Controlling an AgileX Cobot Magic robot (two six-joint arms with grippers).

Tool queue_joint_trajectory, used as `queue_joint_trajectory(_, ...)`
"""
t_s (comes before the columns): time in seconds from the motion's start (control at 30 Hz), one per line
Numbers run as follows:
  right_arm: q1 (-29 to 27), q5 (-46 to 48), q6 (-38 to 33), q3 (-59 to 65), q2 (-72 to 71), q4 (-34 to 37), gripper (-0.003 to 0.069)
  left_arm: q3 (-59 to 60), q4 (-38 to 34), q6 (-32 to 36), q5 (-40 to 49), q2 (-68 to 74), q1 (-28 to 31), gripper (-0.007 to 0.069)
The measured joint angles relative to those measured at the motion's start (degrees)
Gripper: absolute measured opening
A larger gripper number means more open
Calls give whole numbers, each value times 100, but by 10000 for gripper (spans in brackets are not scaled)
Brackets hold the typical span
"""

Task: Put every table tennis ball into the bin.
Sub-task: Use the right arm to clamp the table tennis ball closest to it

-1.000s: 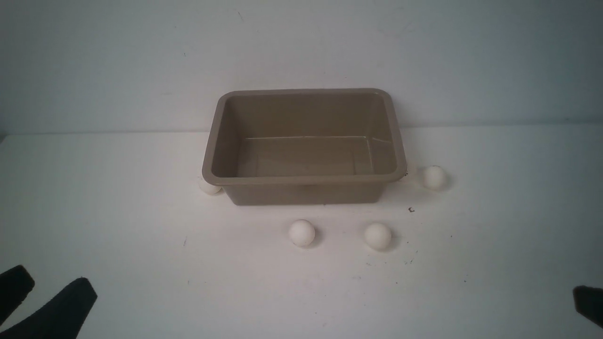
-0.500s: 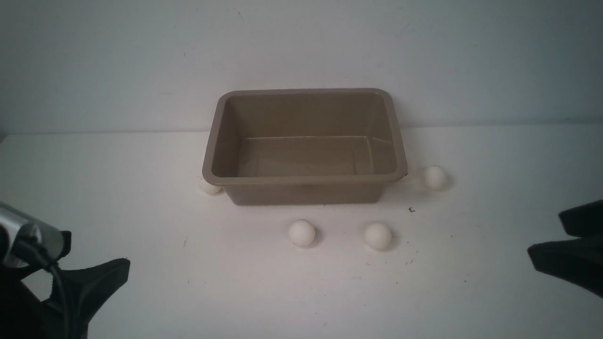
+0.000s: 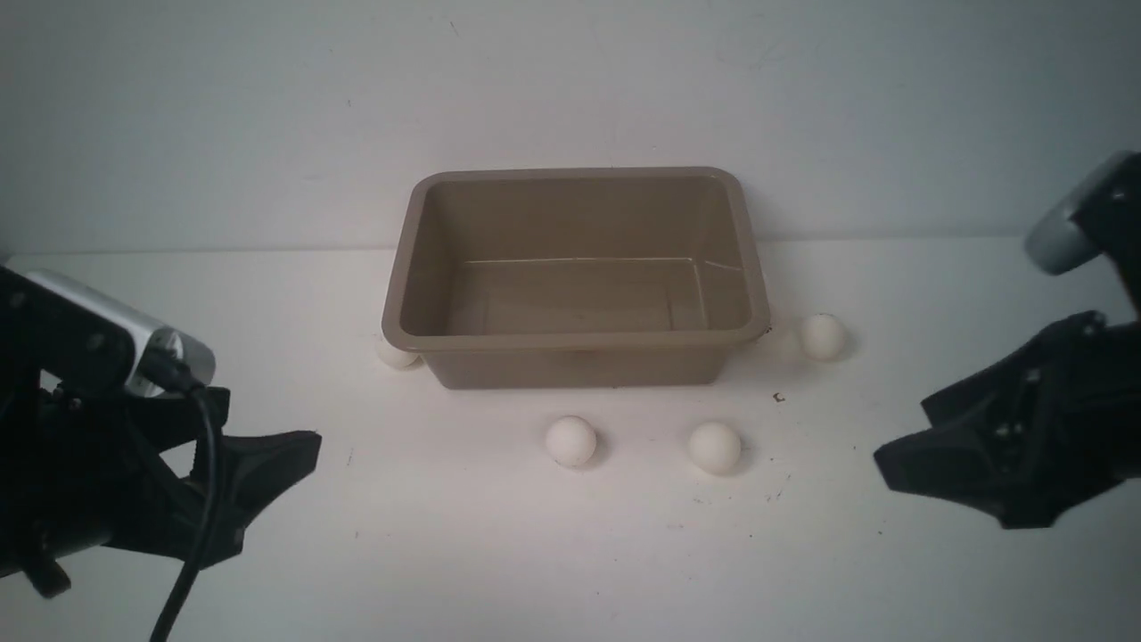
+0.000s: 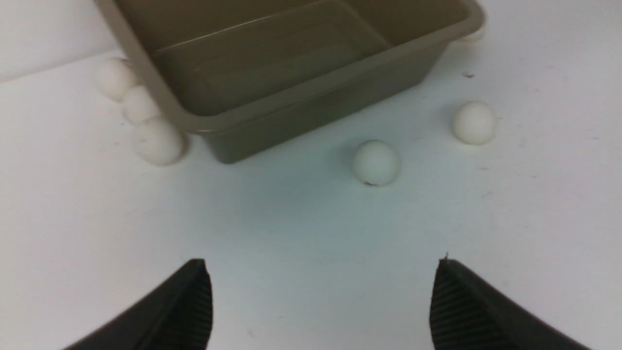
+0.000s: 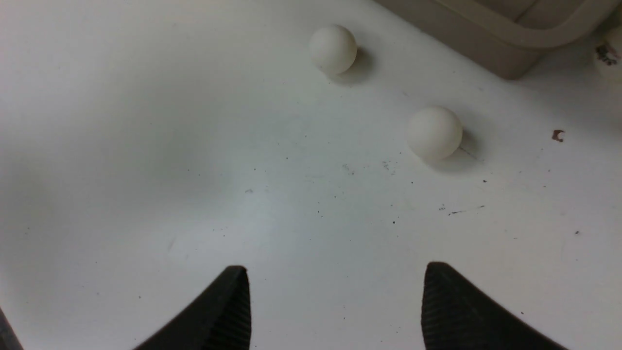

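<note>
Bare floor is all the bin (image 3: 579, 340) is showing. The table tennis balls (image 3: 570, 440) are lying outside it on the worktop (image 3: 499, 553), in front and at both sides. The left end effector (image 4: 320, 265) and the right end effector (image 5: 335, 267) are hovering with jaws spread, gripping nothing.

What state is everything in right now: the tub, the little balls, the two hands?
bin: upright, empty.
front-left ball: on the table, outside the bin.
front-right ball: on the table, outside the bin.
right-side ball: on the table, beside the bin.
left-side balls: three, close beside the bin's wall.
left hand: open, empty.
right hand: open, empty.
</note>
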Motion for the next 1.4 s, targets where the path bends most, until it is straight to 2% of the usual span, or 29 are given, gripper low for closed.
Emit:
queue_joint_trajectory(0.2, 577, -713, 0, -31, 815, -53, 430, 0, 501, 11, -688, 581, 0, 545)
queue_joint_trajectory(0.37, 705, -928, 0, -384, 1426, -41, 430, 0, 493, 4, -761, 923, 0, 545)
queue_joint_trajectory(0.63, 709, -906, 96, -1384, 2588, -129, 430, -3, -19, 70, -779, 1142, 0, 545)
queue_joint_trajectory(0.87, 709, -768, 174, -1784, 3256, -502, 430, -3, -121, 394, -428, 1142, 0, 545)
queue_joint_trajectory(1.2, 843, -722, 134, -2041, 3704, -597, 430, -3, -1276, 536, -458, 1181, 0, 545)
queue_joint_trajectory(1.4, 942, -764, 130, -2166, 3999, -656, 430, -3, -1548, 650, -452, 1280, 0, 545)
